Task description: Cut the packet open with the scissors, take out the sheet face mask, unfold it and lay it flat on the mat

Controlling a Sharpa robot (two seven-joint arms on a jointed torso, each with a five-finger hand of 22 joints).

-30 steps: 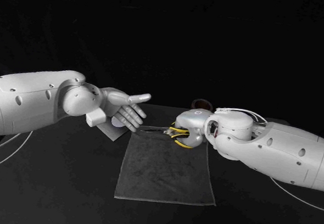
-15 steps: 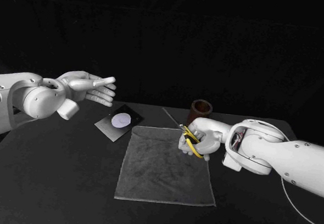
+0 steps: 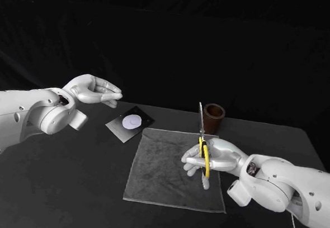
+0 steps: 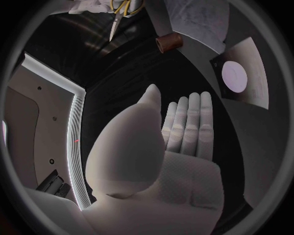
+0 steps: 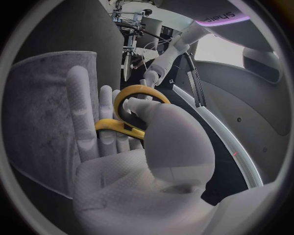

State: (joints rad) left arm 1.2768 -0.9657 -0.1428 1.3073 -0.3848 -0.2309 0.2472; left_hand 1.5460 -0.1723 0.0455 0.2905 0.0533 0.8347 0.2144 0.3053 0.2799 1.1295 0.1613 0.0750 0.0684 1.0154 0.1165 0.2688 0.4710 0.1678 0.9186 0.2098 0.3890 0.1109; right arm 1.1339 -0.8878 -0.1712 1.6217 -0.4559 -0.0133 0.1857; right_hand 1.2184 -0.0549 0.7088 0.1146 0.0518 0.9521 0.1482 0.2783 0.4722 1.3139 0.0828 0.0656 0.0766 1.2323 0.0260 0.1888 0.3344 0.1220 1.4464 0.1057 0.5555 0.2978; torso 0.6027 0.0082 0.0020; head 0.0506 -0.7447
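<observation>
Right wrist view: right hand (image 5: 132,169) thumb through scissors (image 5: 142,89).

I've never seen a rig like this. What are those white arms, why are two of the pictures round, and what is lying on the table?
This is a robot with two white arms, each ending in a white robot hand. The square picture comes from a camera on its head, looking down at a black table. The two round pictures come from fisheye cameras at the wrists, each looking out over its own palm.

On the table lies a grey mat. A black packet with a pale round patch sits by the mat's far left corner, and a brown cup stands at its far edge.

The right robot hand holds yellow-handled scissors above the mat, blades pointing away from the robot. The left robot hand is raised to the left of the packet and holds nothing.
</observation>
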